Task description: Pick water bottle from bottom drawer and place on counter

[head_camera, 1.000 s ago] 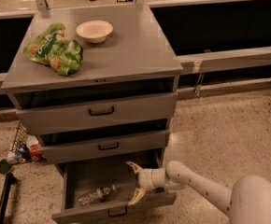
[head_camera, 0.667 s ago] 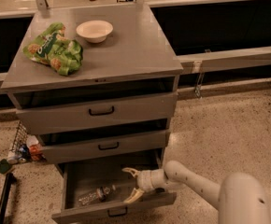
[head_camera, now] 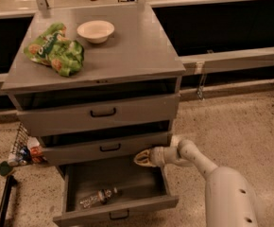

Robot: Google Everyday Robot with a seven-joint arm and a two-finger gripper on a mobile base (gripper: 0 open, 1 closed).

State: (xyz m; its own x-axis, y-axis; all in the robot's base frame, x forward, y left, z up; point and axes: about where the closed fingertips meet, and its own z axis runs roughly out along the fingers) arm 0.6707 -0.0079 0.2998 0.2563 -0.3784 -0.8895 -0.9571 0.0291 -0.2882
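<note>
Water bottle (head_camera: 98,197): on its side, front left of the open bottom drawer (head_camera: 141,206). Hand (head_camera: 144,158): above the drawer's right rear, apart from the bottle; we cannot tell its state. Surface (head_camera: 137,51): bowl (head_camera: 95,31), green bag (head_camera: 55,50).

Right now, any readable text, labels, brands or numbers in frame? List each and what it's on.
Nothing reads legibly.
Crumpled green snack bag on the flat grey counter: printed markings, too blurred to read.
Small clear plastic water bottle in the open grey bottom drawer: label too small to read.
Colourful packets on the floor at left: too blurred.
Gripper, over the drawer's right rear: no markings visible.
</note>
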